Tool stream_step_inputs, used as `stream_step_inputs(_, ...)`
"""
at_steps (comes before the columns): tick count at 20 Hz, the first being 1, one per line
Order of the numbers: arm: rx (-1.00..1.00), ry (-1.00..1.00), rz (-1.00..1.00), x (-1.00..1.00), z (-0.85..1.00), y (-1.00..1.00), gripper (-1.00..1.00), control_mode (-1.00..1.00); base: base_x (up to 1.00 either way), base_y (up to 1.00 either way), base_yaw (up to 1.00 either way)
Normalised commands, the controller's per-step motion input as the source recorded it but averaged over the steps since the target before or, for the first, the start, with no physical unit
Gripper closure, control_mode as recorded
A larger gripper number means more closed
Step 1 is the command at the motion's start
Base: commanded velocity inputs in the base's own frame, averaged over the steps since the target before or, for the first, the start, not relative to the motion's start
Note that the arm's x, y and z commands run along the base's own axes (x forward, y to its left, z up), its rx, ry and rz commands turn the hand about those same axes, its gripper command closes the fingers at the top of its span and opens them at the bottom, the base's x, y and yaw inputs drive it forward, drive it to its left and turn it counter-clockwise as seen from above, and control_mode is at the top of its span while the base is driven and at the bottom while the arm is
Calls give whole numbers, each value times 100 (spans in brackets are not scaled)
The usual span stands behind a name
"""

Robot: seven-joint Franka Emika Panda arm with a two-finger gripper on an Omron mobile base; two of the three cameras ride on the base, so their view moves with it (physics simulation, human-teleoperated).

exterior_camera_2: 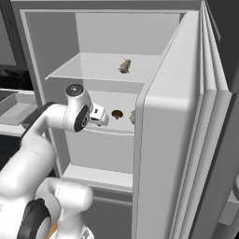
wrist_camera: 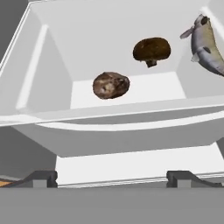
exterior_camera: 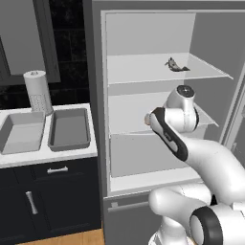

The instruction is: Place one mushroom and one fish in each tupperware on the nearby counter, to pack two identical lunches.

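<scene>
Mushrooms are lying ahead of the gripper on the middle fridge shelf; the nearer mushroom is sitting just past the shelf's front lip, left of centre in the hand view, and the darker mushroom is resting farther back and to its right; a grey fish is lying beside that one, close to the side wall. The gripper's jaws are standing wide apart and gripping nothing, its fingertips short of the shelf edge. A second fish is lying on the upper shelf, well apart from the hand. Left of the fridge, the counter is carrying two grey tupperware containers side by side, with a paper towel roll standing behind them; dark cabinets are sitting below. The open fridge door is standing close on the arm's right; bare shelf is showing around the nearer mushroom.
</scene>
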Motion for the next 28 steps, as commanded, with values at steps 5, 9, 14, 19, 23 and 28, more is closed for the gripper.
stream_step_inputs(5,-2,-6,0,11,-40,0,-100,-100,0,0,0)
stream_step_inputs(9,0,-1,0,7,-7,0,-100,-100,0,0,0)
stream_step_inputs(14,0,0,0,26,-12,0,-100,-100,0,0,0)
stream_step_inputs(19,0,0,0,38,-15,0,-100,-100,0,0,0)
stream_step_inputs(23,0,0,0,44,-18,0,-100,-100,0,0,0)
stream_step_inputs(28,0,0,0,46,-13,0,-100,-100,0,0,0)
